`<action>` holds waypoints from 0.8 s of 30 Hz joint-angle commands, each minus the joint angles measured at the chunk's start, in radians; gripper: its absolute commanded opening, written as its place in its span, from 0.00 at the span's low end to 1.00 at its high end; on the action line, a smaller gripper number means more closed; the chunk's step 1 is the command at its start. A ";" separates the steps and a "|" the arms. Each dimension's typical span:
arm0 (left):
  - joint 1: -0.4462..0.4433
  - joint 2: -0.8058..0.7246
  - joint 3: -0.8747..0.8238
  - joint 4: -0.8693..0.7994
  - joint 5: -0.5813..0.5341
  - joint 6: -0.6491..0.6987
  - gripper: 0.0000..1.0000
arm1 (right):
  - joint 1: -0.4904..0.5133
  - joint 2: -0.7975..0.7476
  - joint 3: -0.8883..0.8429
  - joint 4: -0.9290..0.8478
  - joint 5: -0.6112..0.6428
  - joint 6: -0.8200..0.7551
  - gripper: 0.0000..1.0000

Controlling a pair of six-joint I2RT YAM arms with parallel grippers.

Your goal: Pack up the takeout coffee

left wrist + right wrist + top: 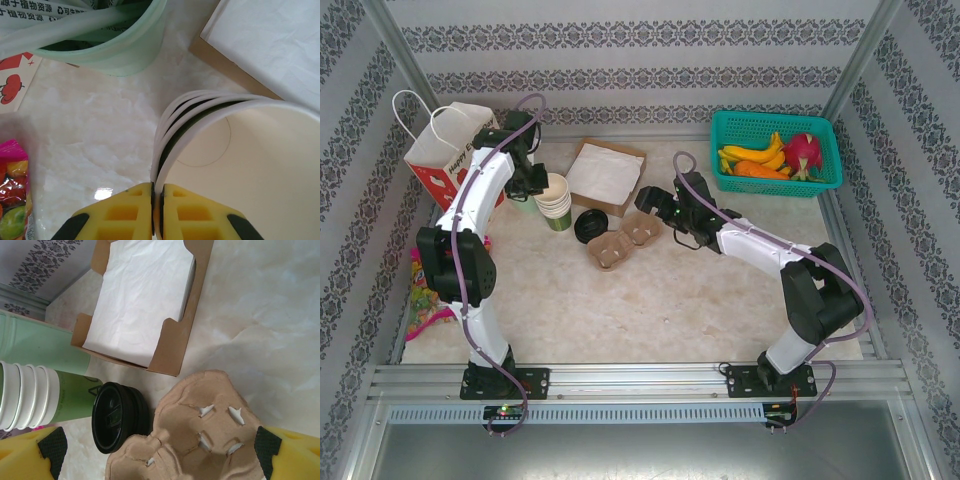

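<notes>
The left wrist view makes plain a grip that the overhead view leaves unclear. The left gripper's [156, 194] yellow fingers are pressed together on the rim of the stack of cups [240, 150]. The pale green straw cup [125, 47] stands at 11 o'clock of the stack, and a snack packet [10, 195] lies at 8 o'clock.

The right wrist view shows the right gripper [157, 450] with its fingers spread wide apart over the pulp cup carrier [200, 415].

From above, the left arm stretches toward 12 o'clock beside the paper bag [445, 150], and the right arm toward 10 o'clock. A small pile of black cup lids stands on the surface [670, 300]. It is between stack and carrier, just beside the carrier, at 7 o'clock of the napkin box [605, 175]. A fruit basket [775, 118] sits well apart at 2 o'clock.
</notes>
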 commanded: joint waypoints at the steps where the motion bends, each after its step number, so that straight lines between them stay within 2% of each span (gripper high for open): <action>1: -0.008 0.005 0.038 -0.048 0.000 0.020 0.10 | 0.015 -0.021 0.046 -0.047 0.036 -0.047 0.98; 3: -0.008 0.004 0.043 -0.048 0.006 0.022 0.10 | 0.018 -0.019 0.060 -0.070 0.045 -0.059 0.98; 5: -0.008 0.004 0.051 -0.048 0.009 0.022 0.18 | 0.023 -0.017 0.078 -0.103 0.059 -0.072 0.98; 7: -0.008 0.006 0.055 -0.049 0.010 0.028 0.19 | 0.029 -0.014 0.096 -0.134 0.074 -0.092 0.98; 9: -0.007 0.009 0.057 -0.050 0.005 0.032 0.16 | 0.034 -0.012 0.108 -0.154 0.086 -0.103 0.98; 14: -0.007 0.002 0.058 -0.047 0.002 0.034 0.00 | 0.038 -0.009 0.125 -0.171 0.090 -0.109 0.98; 19: 0.001 -0.018 0.055 -0.024 0.007 0.032 0.00 | 0.041 -0.016 0.136 -0.177 0.094 -0.123 0.98; 24: 0.038 -0.091 0.001 0.067 0.063 -0.011 0.00 | 0.042 -0.039 0.134 -0.171 0.103 -0.146 0.98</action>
